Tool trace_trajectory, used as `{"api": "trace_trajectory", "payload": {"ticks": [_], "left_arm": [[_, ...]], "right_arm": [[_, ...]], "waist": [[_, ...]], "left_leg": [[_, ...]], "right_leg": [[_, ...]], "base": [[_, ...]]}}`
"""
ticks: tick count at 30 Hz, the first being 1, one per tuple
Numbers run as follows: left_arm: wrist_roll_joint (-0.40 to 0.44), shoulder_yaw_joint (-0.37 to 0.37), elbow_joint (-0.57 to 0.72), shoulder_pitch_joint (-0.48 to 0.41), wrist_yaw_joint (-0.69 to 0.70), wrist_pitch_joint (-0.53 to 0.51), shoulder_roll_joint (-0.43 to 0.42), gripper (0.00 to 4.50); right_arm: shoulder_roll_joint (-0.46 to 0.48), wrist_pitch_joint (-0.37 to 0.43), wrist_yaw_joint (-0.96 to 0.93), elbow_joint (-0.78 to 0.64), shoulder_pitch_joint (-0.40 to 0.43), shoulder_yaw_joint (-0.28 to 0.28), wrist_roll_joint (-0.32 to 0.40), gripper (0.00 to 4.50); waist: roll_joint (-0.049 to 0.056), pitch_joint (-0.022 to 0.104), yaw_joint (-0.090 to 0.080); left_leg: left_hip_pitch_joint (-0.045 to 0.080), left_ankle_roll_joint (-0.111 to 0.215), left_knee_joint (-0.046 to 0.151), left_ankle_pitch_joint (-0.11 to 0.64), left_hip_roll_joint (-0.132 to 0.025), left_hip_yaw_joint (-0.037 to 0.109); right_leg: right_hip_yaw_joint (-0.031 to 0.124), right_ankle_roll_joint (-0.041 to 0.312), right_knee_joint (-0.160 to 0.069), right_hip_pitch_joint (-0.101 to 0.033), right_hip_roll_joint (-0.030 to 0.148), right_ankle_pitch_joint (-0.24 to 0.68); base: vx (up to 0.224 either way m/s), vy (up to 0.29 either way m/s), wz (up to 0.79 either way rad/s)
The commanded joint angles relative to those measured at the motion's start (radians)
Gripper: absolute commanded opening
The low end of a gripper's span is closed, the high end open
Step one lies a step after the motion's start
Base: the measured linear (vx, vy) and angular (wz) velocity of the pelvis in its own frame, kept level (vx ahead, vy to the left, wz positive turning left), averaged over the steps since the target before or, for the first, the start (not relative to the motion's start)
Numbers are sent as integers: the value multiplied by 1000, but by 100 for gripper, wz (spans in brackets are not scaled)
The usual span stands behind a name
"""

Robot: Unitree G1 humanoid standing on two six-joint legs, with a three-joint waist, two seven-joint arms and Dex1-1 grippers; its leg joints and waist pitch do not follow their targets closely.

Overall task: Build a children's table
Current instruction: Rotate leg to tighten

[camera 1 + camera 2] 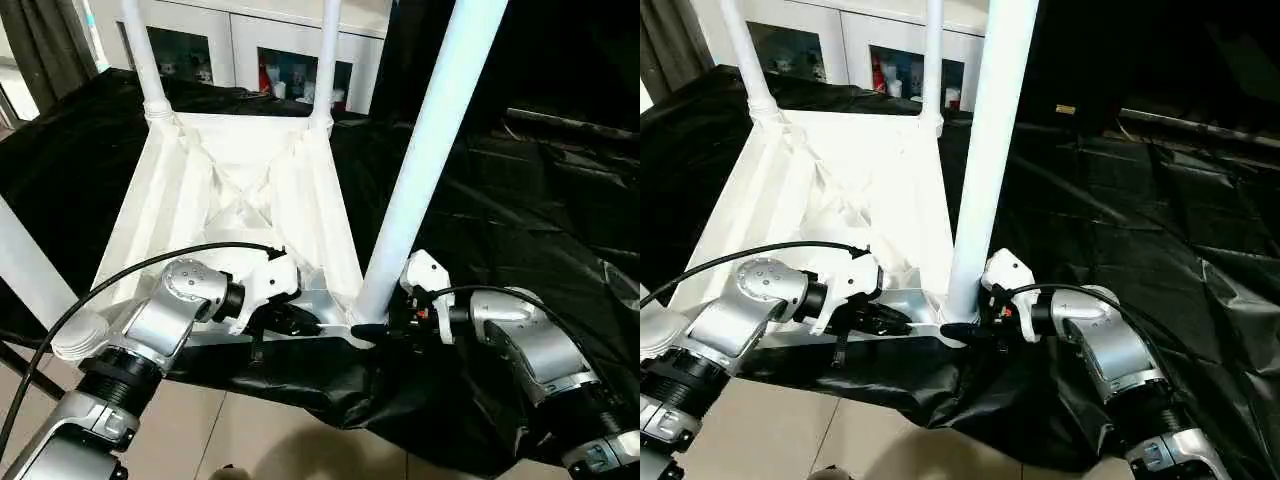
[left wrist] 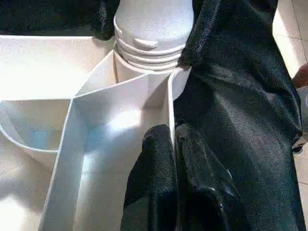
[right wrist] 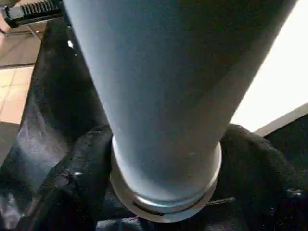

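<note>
Gripping near leg (image 1: 425,160) base, right pincer (image 3: 163,192); left pincer (image 2: 173,159) pinching tabletop (image 1: 250,190) rib (upturned).

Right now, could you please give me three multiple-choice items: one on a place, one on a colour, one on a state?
1. The right end effector is: A) at the base of the near right leg; B) on a far leg; C) free in air.
2. The sheet under the table top is: A) white; B) black; C) blue.
3. The table top lies: A) ribs up; B) ribs down; C) on edge.
Answers: 1A, it clasps that base; 2B, black folds surround the top; 3A, ribs face up.
</note>
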State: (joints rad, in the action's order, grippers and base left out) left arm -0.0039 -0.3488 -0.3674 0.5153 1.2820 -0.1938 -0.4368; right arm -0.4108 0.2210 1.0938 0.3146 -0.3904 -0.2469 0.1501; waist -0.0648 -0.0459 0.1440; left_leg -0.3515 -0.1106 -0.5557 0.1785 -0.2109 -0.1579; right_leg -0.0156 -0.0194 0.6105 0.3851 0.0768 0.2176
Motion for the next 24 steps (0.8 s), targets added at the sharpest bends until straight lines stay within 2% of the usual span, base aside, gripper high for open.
{"api": "trace_trajectory", "payload": {"ticks": [1,6,10,11,12,13,14,15,16,17,18,19,20,21,22,23,24], "left_arm": [[14,-55,6,-24,34,-10,5,0],[11,-57,7,-30,35,-15,1,0],[14,-51,-3,-33,6,-34,10,0],[25,-44,-23,-28,-35,-45,26,0],[36,-39,-42,-21,-75,-55,43,0],[42,-37,-52,-17,-95,-58,53,0],[61,-32,-84,-5,-159,-69,83,0],[70,-29,-102,3,-196,-74,101,0],[79,-27,-119,12,-231,-80,121,0],[87,-24,-141,25,-278,-88,153,0],[94,-18,-170,46,-345,-104,203,0],[97,-17,-182,57,-371,-112,225,0],[103,-20,-195,70,-397,-122,250,0],[109,-24,-207,83,-421,-133,275,0],[115,-29,-217,94,-445,-146,301,0],[125,-41,-230,108,-472,-161,341,0],[132,-49,-238,116,-486,-168,365,0]], "right_arm": [[-10,11,5,-21,0,-4,3,316],[-5,12,5,-25,11,-3,10,285],[34,-6,-67,5,16,23,4,276],[62,-11,-135,35,9,41,-9,276],[88,-19,-201,65,2,57,-21,275],[101,-17,-234,79,-2,66,-24,275],[141,-8,-323,117,-13,94,-28,274],[163,-3,-370,135,-19,109,-27,274],[186,3,-424,152,-26,124,-29,274],[220,16,-502,176,-38,146,-30,274],[266,26,-609,210,-58,170,-38,274],[283,24,-655,225,-68,177,-44,274],[305,31,-702,242,-80,188,-44,274],[328,38,-742,257,-92,197,-44,274],[350,39,-776,268,-102,200,-49,274],[383,35,-791,271,-110,193,-51,274],[404,30,-789,268,-113,185,-53,274]], "waist": [[6,40,-5],[6,40,-5],[7,39,-7],[7,37,-11],[7,36,-8],[4,32,-12],[7,29,-16],[7,28,-18],[7,26,-21],[7,27,-24],[8,28,-31],[7,26,-37],[6,27,-42],[10,27,-43],[8,28,-45],[11,31,-45],[10,31,-46]], "left_leg": [[6,37,62,171,-11,-14],[5,38,61,161,-10,-14],[5,36,62,164,-10,-14],[4,30,64,178,-11,-15],[5,21,65,188,-10,-13],[5,8,70,226,-10,-14],[5,-8,76,267,-10,-11],[6,-16,77,286,-10,-10],[9,-28,80,324,-10,-8],[9,-32,81,334,-11,-5],[4,-41,83,327,-11,-3],[5,-47,84,350,-9,-1],[1,-48,85,349,-7,1],[1,-49,86,351,-7,2],[2,-44,84,357,-7,1],[5,-40,81,342,-8,0],[3,-35,81,326,-8,-2]], "right_leg": [[20,216,-58,-35,40,15],[20,217,-57,-35,39,0],[20,217,-58,-35,39,5],[21,219,-59,-31,42,27],[20,215,-62,-32,41,48],[22,206,-69,-30,42,115],[22,186,-76,-27,45,205],[23,177,-80,-24,46,247],[24,157,-88,-20,48,326],[23,150,-89,-20,51,347],[24,141,-89,-20,49,342],[23,133,-92,-15,48,370],[22,121,-93,-18,50,386],[23,118,-94,-16,50,387],[24,112,-96,-13,50,383],[26,118,-95,-12,48,339],[25,126,-92,-14,44,288]], "base": [[0,0,0],[0,0,0],[0,0,0],[0,0,0],[0,0,0],[0,0,0],[0,0,0],[-57,-5,-1],[-57,-5,-1],[-51,0,-2],[0,0,0],[0,0,0],[0,0,0],[0,0,0],[0,0,0],[0,0,0],[0,0,0]]}}
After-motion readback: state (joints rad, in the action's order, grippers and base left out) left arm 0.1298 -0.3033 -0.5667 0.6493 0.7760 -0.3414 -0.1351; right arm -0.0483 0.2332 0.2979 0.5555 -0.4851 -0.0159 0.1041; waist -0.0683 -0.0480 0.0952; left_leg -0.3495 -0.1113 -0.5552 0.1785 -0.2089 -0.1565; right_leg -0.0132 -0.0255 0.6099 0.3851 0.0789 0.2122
